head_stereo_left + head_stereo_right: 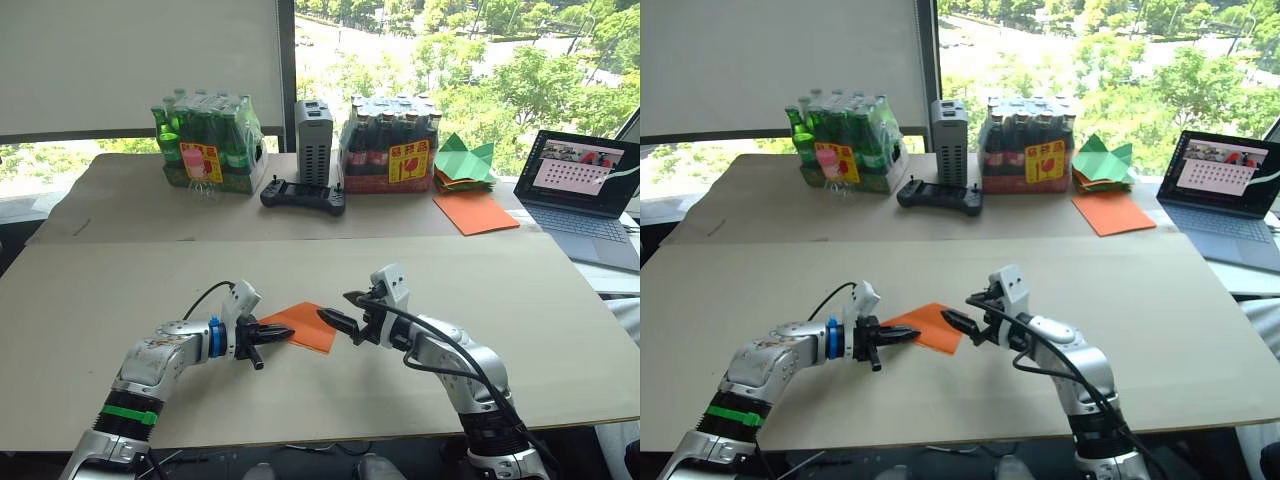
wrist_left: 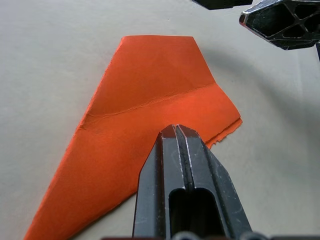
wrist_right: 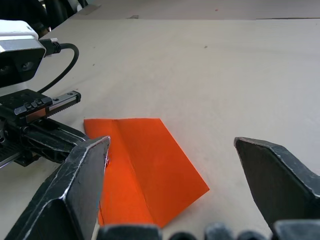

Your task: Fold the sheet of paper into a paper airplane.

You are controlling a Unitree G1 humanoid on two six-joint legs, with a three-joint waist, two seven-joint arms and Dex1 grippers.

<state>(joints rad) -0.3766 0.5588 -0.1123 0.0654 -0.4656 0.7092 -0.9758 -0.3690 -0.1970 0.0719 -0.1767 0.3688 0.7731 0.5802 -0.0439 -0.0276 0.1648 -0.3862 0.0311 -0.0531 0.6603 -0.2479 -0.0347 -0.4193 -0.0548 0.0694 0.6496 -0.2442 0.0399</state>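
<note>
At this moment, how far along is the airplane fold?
Partway. Done: the sheet of paper lies on the table, already folded into a creased, layered shape. In hand: the left gripper, shut, pins its edge; the right gripper hovers open. Left: finishing the dart.

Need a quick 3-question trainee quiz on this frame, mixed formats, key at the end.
1. True or false: the left gripper has its fingers shut and pressed on the folded sheet of paper.
2. The right gripper is: A) clamped on the paper, B) open beside the paper's edge, C) holding the black controller.
3. Fill in: the smooth orange sheet at the back of the table lies in front of a stack of ____ paper shapes.

Key: 1 true; 2 B; 3 green.
</note>
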